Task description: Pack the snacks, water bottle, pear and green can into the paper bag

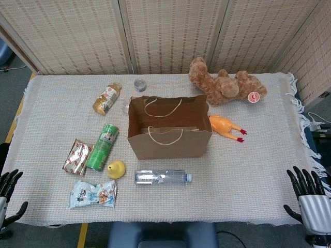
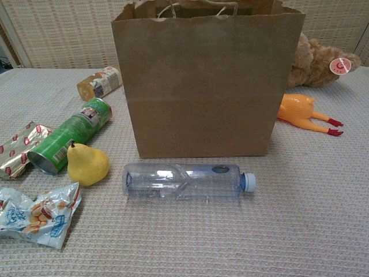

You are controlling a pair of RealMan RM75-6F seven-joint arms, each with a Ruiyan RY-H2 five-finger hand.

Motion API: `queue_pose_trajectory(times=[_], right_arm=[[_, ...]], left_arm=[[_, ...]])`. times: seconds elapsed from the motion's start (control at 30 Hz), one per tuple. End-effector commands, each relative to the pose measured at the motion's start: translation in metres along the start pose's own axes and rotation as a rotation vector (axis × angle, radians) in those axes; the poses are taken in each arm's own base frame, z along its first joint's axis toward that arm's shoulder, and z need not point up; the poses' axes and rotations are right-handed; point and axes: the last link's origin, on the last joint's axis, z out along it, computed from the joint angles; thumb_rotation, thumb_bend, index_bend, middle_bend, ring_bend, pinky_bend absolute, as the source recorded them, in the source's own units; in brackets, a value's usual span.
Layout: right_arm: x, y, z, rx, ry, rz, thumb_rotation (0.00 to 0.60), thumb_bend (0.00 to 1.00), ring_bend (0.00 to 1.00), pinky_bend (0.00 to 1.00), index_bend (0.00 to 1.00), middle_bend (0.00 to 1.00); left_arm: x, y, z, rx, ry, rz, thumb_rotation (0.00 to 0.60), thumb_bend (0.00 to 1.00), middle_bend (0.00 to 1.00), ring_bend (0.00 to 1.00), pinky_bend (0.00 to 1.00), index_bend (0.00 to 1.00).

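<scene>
woven screens back a cloth-covered table where the paper bag stands open at centre. at its 6 o'clock lies the water bottle; at 8 o'clock the green can, pear and snack packets. left hand and right hand hover above the near corners, fingers spread, holding nothing.
</scene>
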Motion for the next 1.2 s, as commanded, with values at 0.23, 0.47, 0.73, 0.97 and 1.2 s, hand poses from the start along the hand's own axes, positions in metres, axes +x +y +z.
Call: queue_pose_trajectory(times=[0.23,0.47,0.73,0.97,1.2], right_arm=[[0.0,0.001,-0.001,0.001,0.002,0.003,0.6,0.0,0.0,0.0,0.0,0.0],[0.0,0.0,0.001,-0.002,0.0,-0.002,0.6,0.0,0.0,0.0,0.0,0.0],[0.0,-0.001,0.001,0.003,0.001,-0.004,0.6,0.0,0.0,0.0,0.0,0.0],[0.0,-0.001,0.002,0.01,0.001,-0.002,0.6,0.0,0.0,0.0,0.0,0.0],[0.0,-0.001,0.002,0.012,0.0,0.005,0.6,0.0,0.0,0.0,0.0,0.0]], left_arm=[[-0.001,0.002,-0.002,-0.011,-0.015,-0.002,0.6,0.36,0.0,0.0,0.0,0.0],[-0.013,0.015,-0.015,-0.068,-0.144,-0.007,0.6,0.36,0.0,0.0,0.0,0.0],[-0.036,0.055,-0.014,-0.318,-0.261,0.069,0.6,0.36,0.0,0.0,0.04,0.0],[-0.062,0.091,-0.004,-0.434,-0.326,0.096,0.6,0.36,0.0,0.0,0.04,0.0],[-0.074,0.12,0.026,-0.472,-0.386,0.117,0.6,0.36,0.0,0.0,0.03,0.0]])
